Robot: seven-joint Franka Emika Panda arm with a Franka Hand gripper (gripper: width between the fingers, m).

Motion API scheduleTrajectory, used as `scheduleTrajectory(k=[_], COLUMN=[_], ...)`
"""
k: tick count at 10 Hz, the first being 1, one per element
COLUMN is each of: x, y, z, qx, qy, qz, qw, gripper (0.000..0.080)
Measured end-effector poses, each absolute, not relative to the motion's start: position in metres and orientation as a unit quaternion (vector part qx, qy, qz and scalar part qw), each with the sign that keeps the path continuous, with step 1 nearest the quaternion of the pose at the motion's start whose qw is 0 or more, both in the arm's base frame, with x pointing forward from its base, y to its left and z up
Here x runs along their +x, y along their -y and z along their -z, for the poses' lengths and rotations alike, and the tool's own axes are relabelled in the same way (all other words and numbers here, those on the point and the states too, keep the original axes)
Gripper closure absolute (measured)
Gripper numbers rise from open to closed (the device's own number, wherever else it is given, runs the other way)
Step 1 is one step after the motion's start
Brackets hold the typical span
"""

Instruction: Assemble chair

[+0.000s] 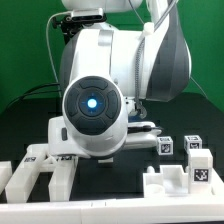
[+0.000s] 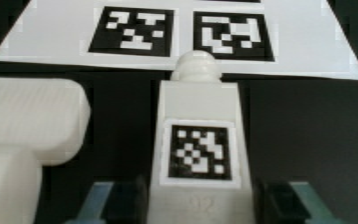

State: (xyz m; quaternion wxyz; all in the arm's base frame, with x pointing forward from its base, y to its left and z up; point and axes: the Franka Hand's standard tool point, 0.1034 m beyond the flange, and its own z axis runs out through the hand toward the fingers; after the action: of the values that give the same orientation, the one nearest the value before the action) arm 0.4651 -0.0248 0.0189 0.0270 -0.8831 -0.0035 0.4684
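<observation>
**Exterior view:** The arm (image 1: 100, 110) stands over the middle of the table (image 1: 25, 130) and hides its gripper. Two white chair parts lie along the near edge: a frame (image 1: 40, 172) toward the exterior view's left corner and a tagged block (image 1: 178, 172) toward the right.

**Wrist view:** The gripper (image 2: 190, 198) straddles a tagged leg (image 2: 197, 130). The jaws are partly closed, on the leg. The marker board (image 2: 176, 40) lies just beyond the leg's peg. A slab (image 2: 30, 120) lies beside the leg, apart from it.
</observation>
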Motion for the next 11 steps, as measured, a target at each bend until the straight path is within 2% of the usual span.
scheduleTrajectory(k=[3,5,7,8,9,11], x=[0.469,0.503,0.515,0.513,0.522,0.527], y=[0.023,0.01,0.007,0.006,0.008,0.009], z=[-0.022,-0.068,-0.095,-0.096,-0.092,-0.095], qx=[-0.884,-0.903,-0.913,-0.918,-0.939,-0.964], qy=[0.008,0.017,0.008,0.011,0.012,0.01], qz=[-0.466,-0.427,-0.407,-0.396,-0.342,-0.264], qw=[0.029,0.04,0.036,0.027,0.025,0.023], gripper=[0.0517,0.0517,0.0517,0.0517,0.0515,0.0515])
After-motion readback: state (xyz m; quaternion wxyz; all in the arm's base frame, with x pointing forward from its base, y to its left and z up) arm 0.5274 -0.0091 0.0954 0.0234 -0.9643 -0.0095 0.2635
